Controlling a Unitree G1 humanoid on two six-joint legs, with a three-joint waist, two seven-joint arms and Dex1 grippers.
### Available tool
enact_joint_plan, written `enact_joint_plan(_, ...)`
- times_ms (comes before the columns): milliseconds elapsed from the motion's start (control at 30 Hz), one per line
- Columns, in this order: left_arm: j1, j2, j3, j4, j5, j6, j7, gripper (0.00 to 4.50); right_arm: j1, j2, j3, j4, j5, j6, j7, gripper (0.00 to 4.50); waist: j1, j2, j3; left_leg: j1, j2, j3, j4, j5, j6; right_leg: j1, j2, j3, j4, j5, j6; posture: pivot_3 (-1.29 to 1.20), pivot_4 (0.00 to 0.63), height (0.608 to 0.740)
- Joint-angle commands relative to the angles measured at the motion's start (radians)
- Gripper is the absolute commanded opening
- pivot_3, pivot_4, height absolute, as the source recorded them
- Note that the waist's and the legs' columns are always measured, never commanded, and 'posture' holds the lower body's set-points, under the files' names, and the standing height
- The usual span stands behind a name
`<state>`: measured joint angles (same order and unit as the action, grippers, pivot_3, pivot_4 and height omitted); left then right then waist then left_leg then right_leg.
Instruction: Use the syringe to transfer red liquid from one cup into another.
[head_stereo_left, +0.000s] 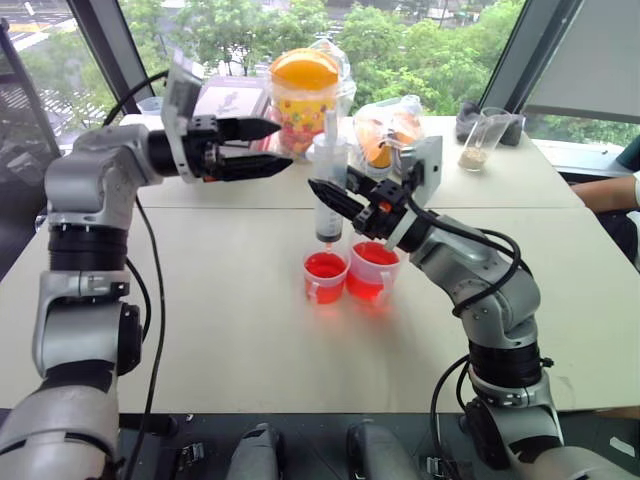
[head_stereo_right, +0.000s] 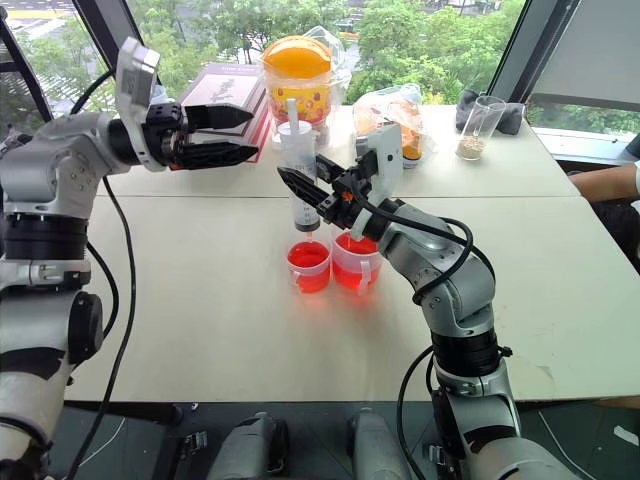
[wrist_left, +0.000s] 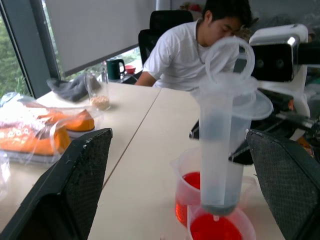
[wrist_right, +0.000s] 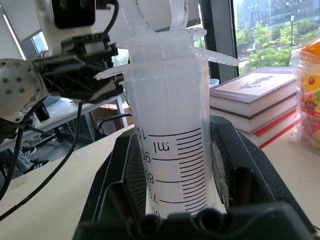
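Gripping syringe (head_stereo_left: 329, 190): right end effector (head_stereo_left: 345, 205) (upright) | left end effector (head_stereo_left: 262, 147) released, apart

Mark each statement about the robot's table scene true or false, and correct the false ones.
1. The right tool is shut on the syringe. True.
2. The syringe lies flat on the table. False: it is held upright over a cup.
3. The left tool is open and holds nothing. True.
4. Both cups below the syringe are empty. False: each holds red liquid.
5. The two cups stand side by side. True.
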<state>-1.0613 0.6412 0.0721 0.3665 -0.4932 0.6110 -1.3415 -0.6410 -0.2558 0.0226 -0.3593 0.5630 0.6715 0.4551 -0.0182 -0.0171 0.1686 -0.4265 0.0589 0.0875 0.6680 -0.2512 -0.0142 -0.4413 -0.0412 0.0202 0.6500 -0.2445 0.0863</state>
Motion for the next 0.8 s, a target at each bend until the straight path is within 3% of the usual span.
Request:
enact_joint_plan(33, 0.049, 0.020, 0.024, -0.107, -0.037, 0.021, 0.013, 4.48, -0.076, -0.002, -0.076, -0.028, 0.059, 0.033, -0.036, 1.41, 0.000, 0.000, 0.000, 0.000, 0.000, 0.000, 0.000, 0.000, 0.000, 0.000, 0.000, 0.000, 0.000, 0.000, 0.000, 0.00, 0.150, 0.740)
enact_joint_plan(233, 0.177, -0.003, 0.024, -0.245, -0.074, 0.053, 0.074, 4.48, -0.440, -0.099, -0.358, 0.219, 0.264, 0.424, -0.296, 1.41, 0.005, 0.000, 0.000, 0.000, 0.000, 0.001, 0.001, 0.000, 0.000, 0.000, -0.002, 0.000, 0.001, 0.000, 0.000, 0.00, 0.150, 0.740)
enact_joint_plan(367, 0.251, -0.019, 0.011, -0.325, -0.094, 0.066, 0.107, 4.48, -0.591, -0.307, -0.340, 0.495, 0.172, 0.659, -0.314, 1.41, 0.008, -0.001, 0.000, 0.000, 0.000, 0.001, -0.001, 0.000, 0.000, 0.000, -0.003, -0.001, -0.002, 0.000, -0.001, 0.00, 0.150, 0.740)
enact_joint_plan(467, 0.292, -0.026, 0.013, -0.369, -0.113, 0.078, 0.132, 4.48, -0.605, -0.399, -0.275, 0.607, 0.130, 0.729, -0.257, 1.41, 0.001, -0.001, 0.000, -0.001, -0.001, 0.003, -0.003, -0.001, 0.001, 0.000, -0.003, 0.001, -0.004, -0.001, -0.002, 0.00, 0.150, 0.740)
enact_joint_plan(600, 0.340, -0.035, 0.016, -0.417, -0.135, 0.097, 0.165, 4.48, -0.551, -0.548, -0.020, 0.731, 0.061, 0.775, -0.046, 1.41, -0.003, 0.000, 0.000, -0.001, -0.001, 0.004, -0.003, -0.001, 0.001, -0.003, -0.002, 0.003, -0.004, 0.000, 0.000, 0.00, 0.150, 0.740)
enact_joint_plan(800, 0.363, -0.035, 0.013, -0.448, -0.158, 0.110, 0.203, 4.48, -0.493, -0.593, 0.185, 0.869, -0.040, 0.716, 0.166, 1.41, -0.003, 0.000, 0.000, -0.001, -0.001, 0.004, -0.002, -0.001, 0.001, -0.002, -0.001, 0.003, -0.003, 0.000, 0.000, 0.00, 0.150, 0.740)
